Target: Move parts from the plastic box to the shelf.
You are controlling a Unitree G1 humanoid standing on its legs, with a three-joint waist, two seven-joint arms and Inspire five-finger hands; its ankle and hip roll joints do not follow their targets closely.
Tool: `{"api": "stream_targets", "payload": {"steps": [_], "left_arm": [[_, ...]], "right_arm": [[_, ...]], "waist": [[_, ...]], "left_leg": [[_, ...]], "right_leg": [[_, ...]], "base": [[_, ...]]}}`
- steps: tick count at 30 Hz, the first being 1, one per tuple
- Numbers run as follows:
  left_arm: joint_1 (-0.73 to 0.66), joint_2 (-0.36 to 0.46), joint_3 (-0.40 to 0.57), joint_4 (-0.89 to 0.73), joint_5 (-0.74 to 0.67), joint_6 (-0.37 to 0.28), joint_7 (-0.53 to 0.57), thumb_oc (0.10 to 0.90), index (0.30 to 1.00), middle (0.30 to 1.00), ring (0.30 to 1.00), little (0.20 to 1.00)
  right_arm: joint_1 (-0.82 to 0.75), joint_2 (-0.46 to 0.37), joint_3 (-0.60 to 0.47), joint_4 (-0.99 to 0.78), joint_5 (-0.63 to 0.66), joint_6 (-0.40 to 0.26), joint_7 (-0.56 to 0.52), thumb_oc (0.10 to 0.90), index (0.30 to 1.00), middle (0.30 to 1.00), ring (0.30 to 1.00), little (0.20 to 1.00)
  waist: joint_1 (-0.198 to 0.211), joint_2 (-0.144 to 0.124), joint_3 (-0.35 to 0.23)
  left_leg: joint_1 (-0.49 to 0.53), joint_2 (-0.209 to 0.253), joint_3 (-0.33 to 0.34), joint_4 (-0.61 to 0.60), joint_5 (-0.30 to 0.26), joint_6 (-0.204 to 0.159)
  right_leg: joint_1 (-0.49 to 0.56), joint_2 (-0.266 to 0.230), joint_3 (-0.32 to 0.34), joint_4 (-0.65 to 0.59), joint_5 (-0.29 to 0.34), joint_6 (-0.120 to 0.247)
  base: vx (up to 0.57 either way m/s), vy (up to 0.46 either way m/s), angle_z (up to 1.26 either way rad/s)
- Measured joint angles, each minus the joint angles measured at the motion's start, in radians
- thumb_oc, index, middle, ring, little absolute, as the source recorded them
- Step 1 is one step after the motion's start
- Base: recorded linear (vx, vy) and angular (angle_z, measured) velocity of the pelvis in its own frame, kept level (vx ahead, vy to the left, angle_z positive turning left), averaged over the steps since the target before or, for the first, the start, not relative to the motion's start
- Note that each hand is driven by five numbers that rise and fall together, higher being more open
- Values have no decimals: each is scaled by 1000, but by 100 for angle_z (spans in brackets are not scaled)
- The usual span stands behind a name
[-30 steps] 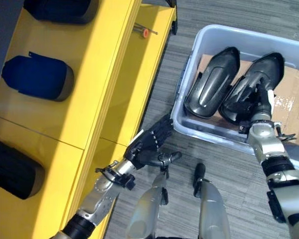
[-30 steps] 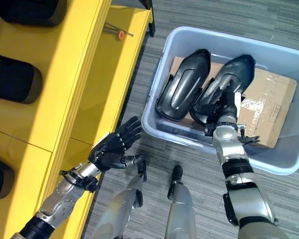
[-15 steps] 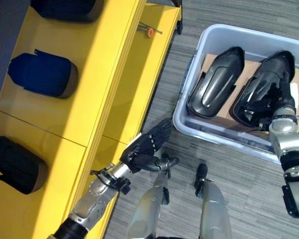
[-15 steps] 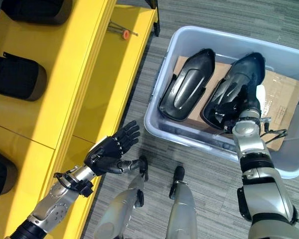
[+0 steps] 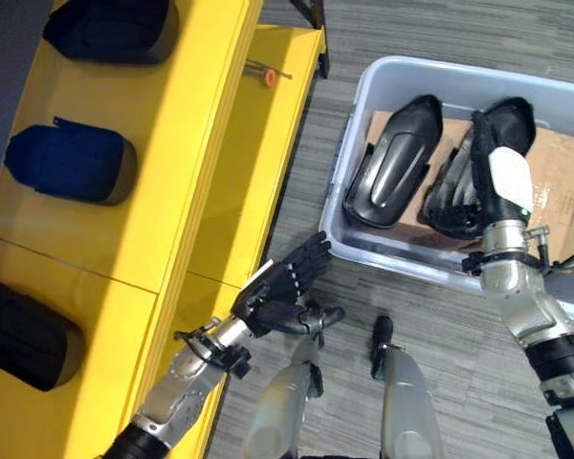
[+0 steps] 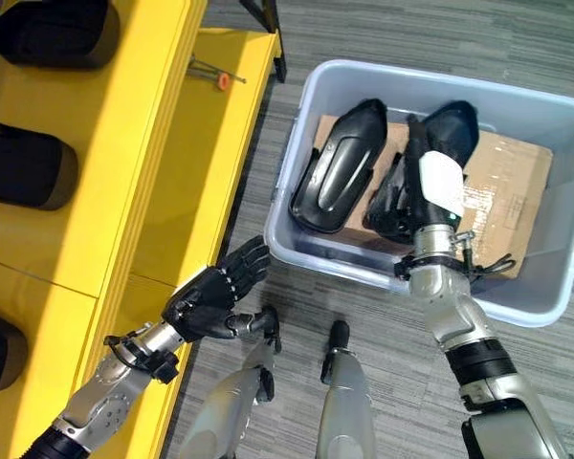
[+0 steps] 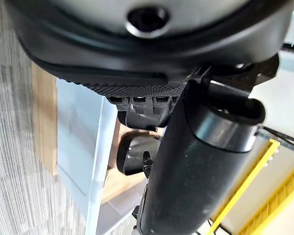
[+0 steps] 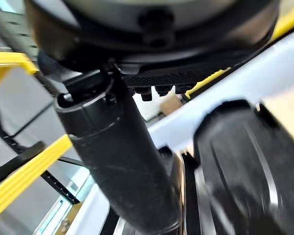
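Dark parts (image 5: 69, 163) sit on the yellow shelf (image 5: 187, 143). The left robot hand (image 5: 282, 287) hangs spread, empty. Two black parts (image 5: 394, 163) lie in the plastic box (image 5: 364, 96); the right robot hand (image 5: 493, 186) reaches among them, fingers hidden. No writing is legible.

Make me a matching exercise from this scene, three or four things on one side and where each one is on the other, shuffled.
Things:
1. right hand
2. left hand
3. glossy black moulded part
4. small orange-tipped screwdriver

Places:
A. on the lower yellow shelf board, far end
B. lying untouched in the pale grey plastic box, on the brown cardboard sheet
C. open over the grey floor, beside the shelf edge
D. inside the box, at the second black part

Pairs: 1-D, 2-C, 3-B, 4-A
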State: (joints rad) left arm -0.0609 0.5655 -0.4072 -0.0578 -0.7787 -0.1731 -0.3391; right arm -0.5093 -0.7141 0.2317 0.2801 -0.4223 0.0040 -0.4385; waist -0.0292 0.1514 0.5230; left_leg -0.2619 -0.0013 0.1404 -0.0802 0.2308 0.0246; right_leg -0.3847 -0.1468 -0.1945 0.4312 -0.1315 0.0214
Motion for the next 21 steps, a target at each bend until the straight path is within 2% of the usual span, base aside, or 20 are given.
{"api": "stream_targets", "payload": {"steps": [3, 8, 11, 18, 21], "left_arm": [[0, 0, 1, -1, -2, -7, -1, 900, 1000, 1000, 1000, 1000], [15, -3, 7, -2, -2, -6, -5, 900, 1000, 1000, 1000, 1000], [8, -3, 8, -2, -2, -6, -21, 900, 1000, 1000, 1000, 1000], [-36, -26, 11, 20, -2, -4, -23, 900, 1000, 1000, 1000, 1000], [-44, -31, 6, 18, -2, -3, -23, 900, 1000, 1000, 1000, 1000]], "right_arm": [[0, -2, -9, -18, -10, -7, -22, 900, 1000, 1000, 1000, 1000], [73, 2, -15, -151, -29, -17, -15, 900, 1000, 1000, 1000, 1000], [97, 4, -7, -155, -38, -14, 12, 900, 1000, 1000, 1000, 1000], [95, 5, 70, 16, -44, 32, 64, 900, 1000, 1000, 1000, 1000], [31, 17, 71, 136, -24, 39, 60, 900, 1000, 1000, 1000, 1000]], "waist": [[-2, 0, 0], [-17, 0, 0], [-19, 0, 0], [-13, 0, 0], [-3, 0, 0]], "left_leg": [[15, 5, 6, 0, -14, -10], [21, 9, 8, 0, -15, -5], [23, 10, 10, 0, -14, -4], [26, 13, 6, 0, -15, -5], [3, 14, 6, 0, -13, -8]], "right_leg": [[16, 8, 10, -17, 1, 0], [29, 13, 10, -30, 7, 0], [33, 13, 8, -34, 9, 1], [42, 17, 1, -43, 8, 1], [16, 19, -3, -39, 8, -1]], "base": [[7, 21, -8], [0, 5, -1], [0, 0, 0], [-23, -11, 0], [-43, -21, -2]]}}
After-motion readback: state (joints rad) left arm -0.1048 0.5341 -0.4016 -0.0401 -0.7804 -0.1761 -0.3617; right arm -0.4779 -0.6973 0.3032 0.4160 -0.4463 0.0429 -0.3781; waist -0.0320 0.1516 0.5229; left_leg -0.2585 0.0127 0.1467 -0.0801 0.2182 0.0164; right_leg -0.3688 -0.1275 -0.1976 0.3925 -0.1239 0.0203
